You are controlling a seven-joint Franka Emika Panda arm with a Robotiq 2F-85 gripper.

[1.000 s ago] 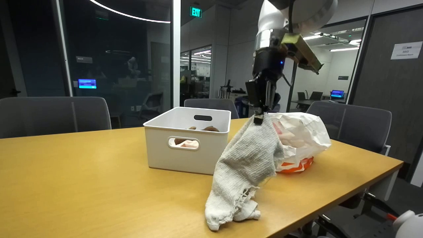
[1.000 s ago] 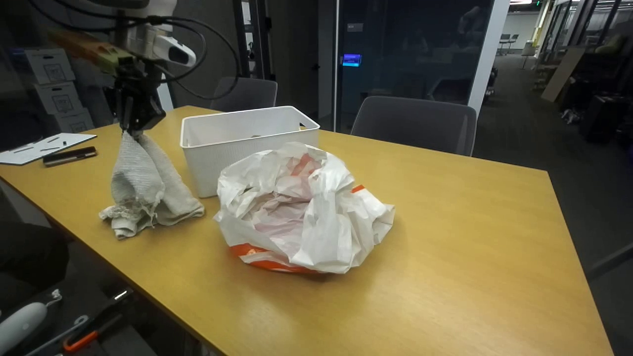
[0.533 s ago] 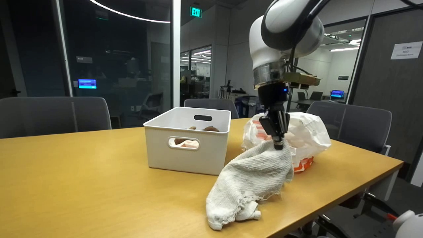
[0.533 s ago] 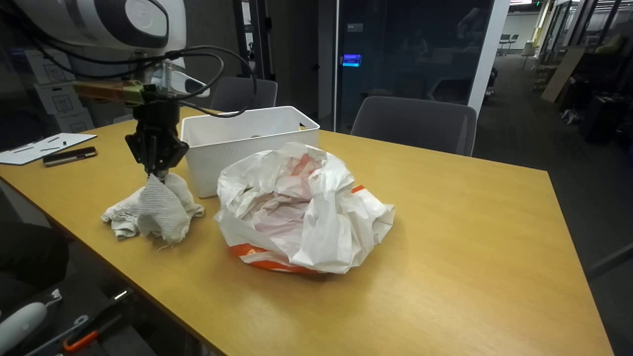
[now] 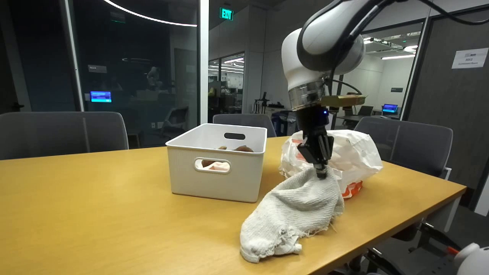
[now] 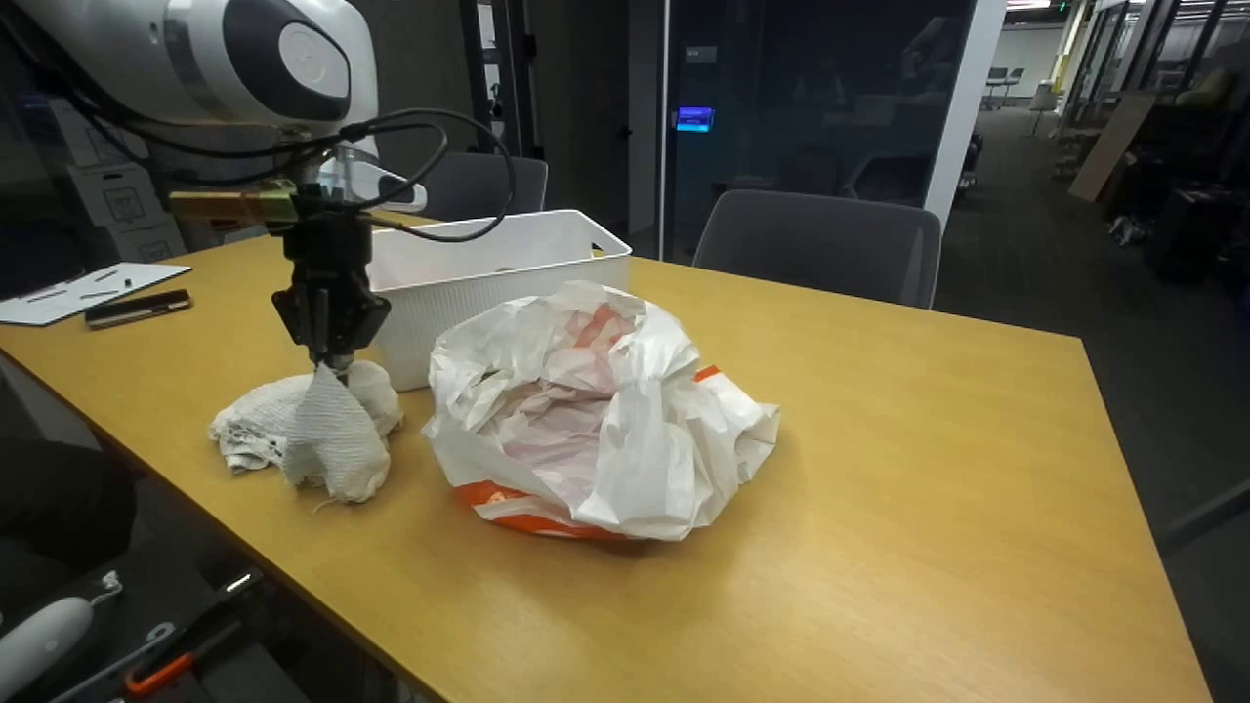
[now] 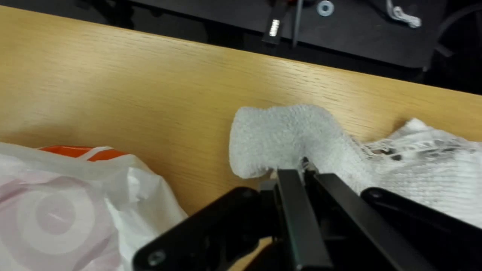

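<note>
Cloth in clenched fingers, long axis roughly along table edge, tail away from bag

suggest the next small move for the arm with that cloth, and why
I'd probably lower the end effector slightly: it pinches the pale cloth, whose gripped part stands raised above the table while the lower folds rest on it. Easing down would likely lay that part with less drop than letting go here.
</note>
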